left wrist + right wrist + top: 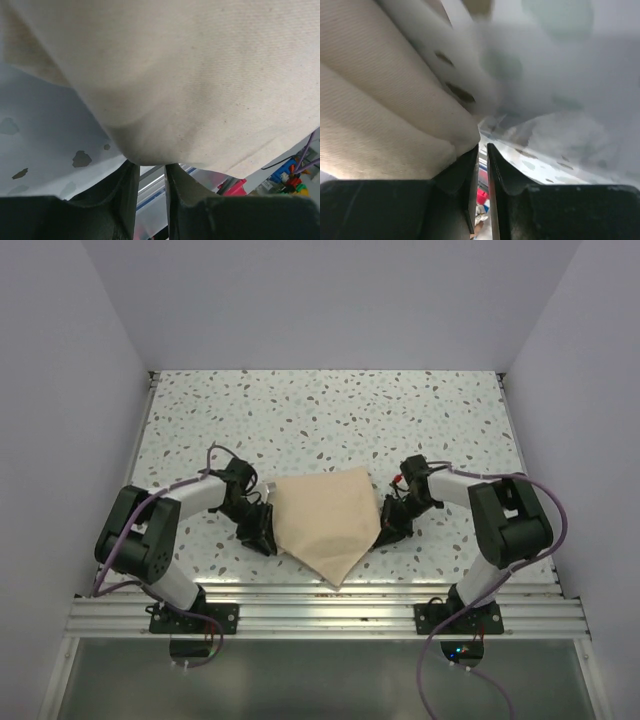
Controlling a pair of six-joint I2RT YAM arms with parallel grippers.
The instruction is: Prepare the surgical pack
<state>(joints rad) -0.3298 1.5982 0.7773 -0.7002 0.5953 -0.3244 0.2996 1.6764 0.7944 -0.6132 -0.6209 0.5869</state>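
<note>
Lying near the middle of the speckled table (330, 420), toward its near edge, the tan cloth (325, 520) of the surgical pack is folded into a flat shape with a straight far side and a corner pointing at the metal rail (330, 612). The left gripper (258, 528) sits at the cloth's left edge and the right gripper (390, 528) at its right edge, each touching the fabric. From the left wrist, the cloth (175, 75) fills the upper view and bulges down onto the tips of the left gripper (150, 167), with the speckled surface (45, 150) showing beneath it on the left. The dark fingers (125, 195) stand a little apart, but the fold hides their tips (so I cannot tell whether it is clamped). From the right wrist, rounded folds of cloth (385, 115) lie on the left and press against the tip of one finger (462, 170). The right gripper (483, 150) has only a thin slit between its fingers, and whether fabric is pinched there I cannot tell.
</note>
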